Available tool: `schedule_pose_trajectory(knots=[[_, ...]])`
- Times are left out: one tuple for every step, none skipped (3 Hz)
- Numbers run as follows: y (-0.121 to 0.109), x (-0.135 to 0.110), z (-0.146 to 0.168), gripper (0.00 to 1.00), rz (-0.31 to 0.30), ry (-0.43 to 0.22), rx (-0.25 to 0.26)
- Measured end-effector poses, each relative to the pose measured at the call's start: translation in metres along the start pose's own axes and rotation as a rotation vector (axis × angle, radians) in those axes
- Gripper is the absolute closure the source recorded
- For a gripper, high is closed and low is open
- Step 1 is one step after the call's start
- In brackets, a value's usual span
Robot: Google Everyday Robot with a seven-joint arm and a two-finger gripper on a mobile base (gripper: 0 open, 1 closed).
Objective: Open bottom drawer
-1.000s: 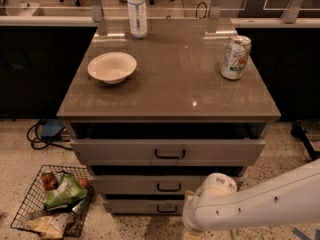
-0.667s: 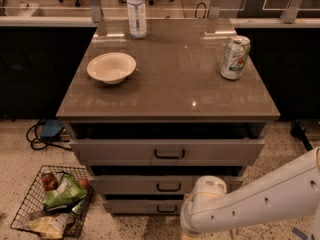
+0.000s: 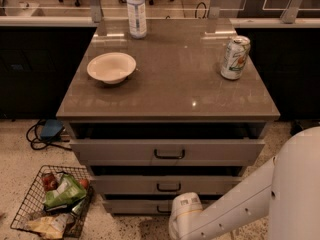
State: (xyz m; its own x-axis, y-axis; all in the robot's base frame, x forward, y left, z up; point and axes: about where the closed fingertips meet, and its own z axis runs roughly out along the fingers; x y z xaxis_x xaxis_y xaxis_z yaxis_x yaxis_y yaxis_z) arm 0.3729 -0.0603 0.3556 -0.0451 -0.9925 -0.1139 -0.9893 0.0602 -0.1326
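Your gripper (image 3: 178,211) sits bottom centre of the frame, at the end of the white arm (image 3: 280,189) that comes in from the lower right. It's in front of the bottom drawer (image 3: 134,206), at the handle end. The white wrist housing covers it, so you can't tell how far open it is or whether it has hold of anything.

The bottom drawer is the lowest of three grey fronts on the cabinet (image 3: 170,89), low centre. A dark gap shows above its front, and only a bit of its black handle shows beside the wrist. The middle drawer (image 3: 150,185) sticks out a little. The top drawer (image 3: 125,151) sticks out further, with a dark slot above it.

On the cabinet top: white bowl (image 3: 111,67) at left, empty as far as you can see; clear water bottle (image 3: 136,11) upright at the back; drinks can (image 3: 235,58) upright at right. All three are well apart.

On the floor, lower left, a wire basket (image 3: 24,210) holds snack packets. A black cable (image 3: 37,139) lies above it.
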Motion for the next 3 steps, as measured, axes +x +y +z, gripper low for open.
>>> schedule_pose_trajectory(knots=[[0.0, 0.0, 0.0, 0.0, 0.0, 0.0, 0.0], [-0.004, -0.006, 0.01, 0.0, -0.013, -0.018, -0.004], [-0.004, -0.011, 0.026, 0.0, -0.026, -0.027, -0.011]])
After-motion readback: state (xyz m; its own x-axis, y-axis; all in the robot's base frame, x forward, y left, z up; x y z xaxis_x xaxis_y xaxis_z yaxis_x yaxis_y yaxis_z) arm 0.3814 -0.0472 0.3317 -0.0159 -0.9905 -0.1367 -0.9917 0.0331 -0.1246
